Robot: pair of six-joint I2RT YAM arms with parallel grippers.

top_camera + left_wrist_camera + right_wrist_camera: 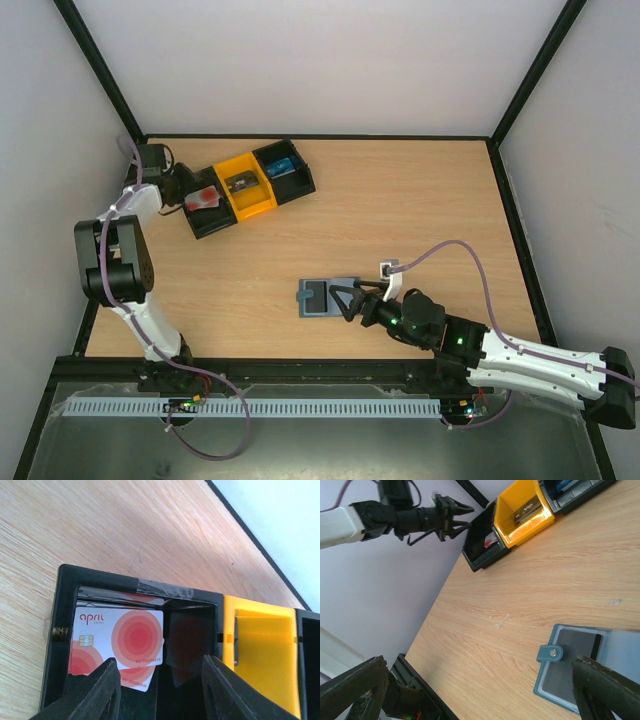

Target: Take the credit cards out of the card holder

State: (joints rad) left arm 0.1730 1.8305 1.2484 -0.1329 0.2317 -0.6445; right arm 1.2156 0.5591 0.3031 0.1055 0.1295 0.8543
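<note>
The blue-grey card holder [322, 296] lies open and flat on the table, also in the right wrist view [570, 667], snap tab to the left. My right gripper [348, 301] is open at its right panel, and one finger [607, 692] overlaps it. Two white credit cards with red circles [122, 635] lie stacked in the tray's left black compartment [60, 630]; they show red from above [203, 198]. My left gripper [160, 690] is open and empty just above that compartment, and also shows in the top view [185, 195].
The black-and-orange tray [262, 205] stands at the back left. Its orange middle bin [245, 183] holds a dark item and its right bin [285, 168] a blue one. A white cable clip is fixed behind the right gripper. Black frame rails border the table.
</note>
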